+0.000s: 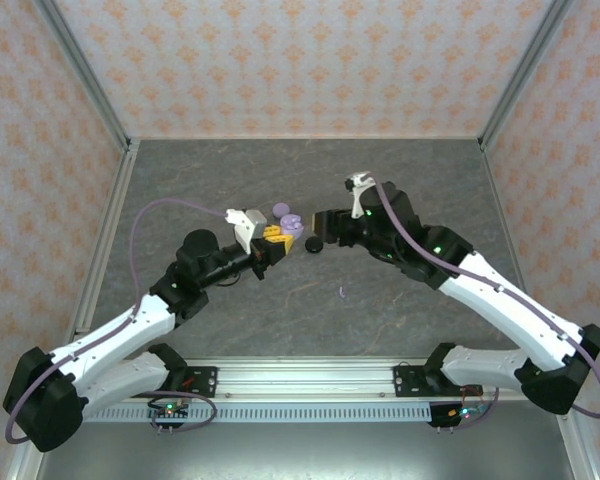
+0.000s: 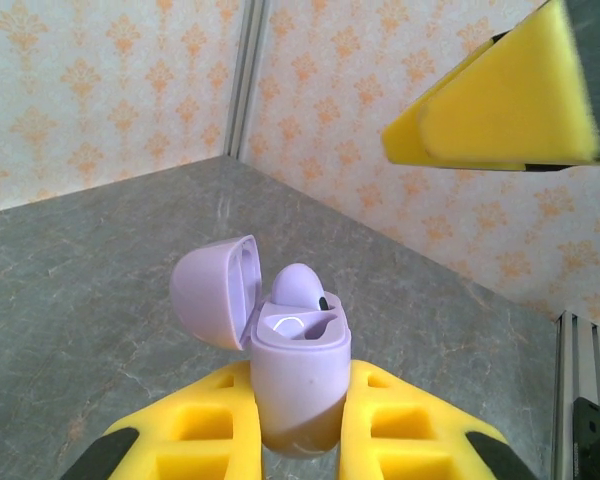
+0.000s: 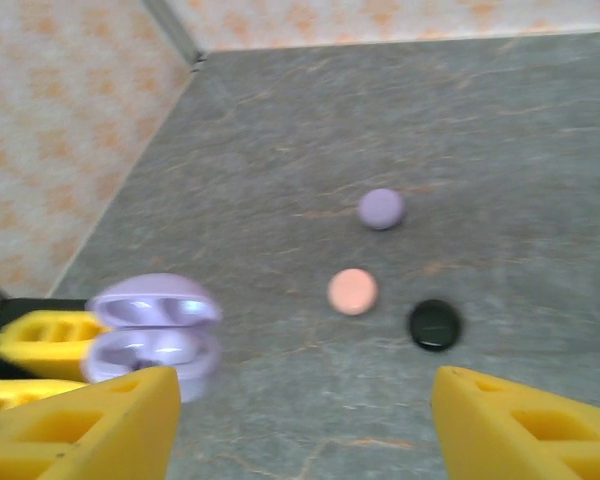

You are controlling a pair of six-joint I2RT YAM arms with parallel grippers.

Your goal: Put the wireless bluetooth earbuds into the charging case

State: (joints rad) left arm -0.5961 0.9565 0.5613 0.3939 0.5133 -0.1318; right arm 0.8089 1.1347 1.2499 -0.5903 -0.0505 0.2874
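earbuds first: one pale lavender stemmed earbud [image 2: 298, 283] sits bulb-up in the rear well of the small lavender plastic charging case [image 2: 298, 355]. my left gripper [image 2: 302, 410] pinches that case low on its body, yellow foam-padded fingers [image 2: 205, 425] pressed to both sides, and it stands upright with its hinged lid [image 2: 215, 290] swung open to one side. my right gripper [image 3: 305, 420] is spread wide with nothing between its yellow fingers [image 3: 100, 425], close by the case and facing it.

i judge one bud is seated and the front well looks free, so the step in hand is bringing the second bud. to do it well i want the left grip firm and motionless, with the lid tilted away from the approach. i'd take the bud by its bulb so the stem points down, line it up over the free well, lower it straight, and open only once it settles.

counting on the grey stone-patterned table [image 1: 400, 300]:
- three closed round cases: one lavender disc [image 3: 381, 208], one pink disc [image 3: 352, 291], one black disc [image 3: 434, 325]
- one open case in my grip
- one bud seated
- one tiny lavender speck [image 1: 341, 293] lying alone, probably the loose bud, though too small to be sure
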